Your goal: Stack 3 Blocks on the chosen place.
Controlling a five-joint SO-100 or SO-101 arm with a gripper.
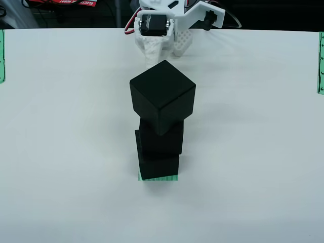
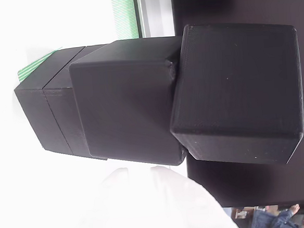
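Note:
Three black blocks stand as one stack on the chosen place (image 1: 158, 177), a green striped square whose edge shows under the stack. The bottom block (image 1: 159, 167) and the middle block (image 1: 159, 140) sit roughly squared up. The top block (image 1: 162, 96) is turned corner-forward and overhangs them. My white gripper (image 1: 167, 50) is behind the stack at the table's far edge, open, with nothing between its fingers. The view that rides on the gripper is turned sideways: there the top block (image 2: 234, 92) looms large, with the chosen place (image 2: 34, 67) far left and a blurred white finger (image 2: 148, 203) below.
The white table (image 1: 61, 152) spreads wide on all sides of the stack. Narrow green strips mark its left edge (image 1: 1, 55) and right edge (image 1: 320, 63). Dark clutter lies beyond the far edge.

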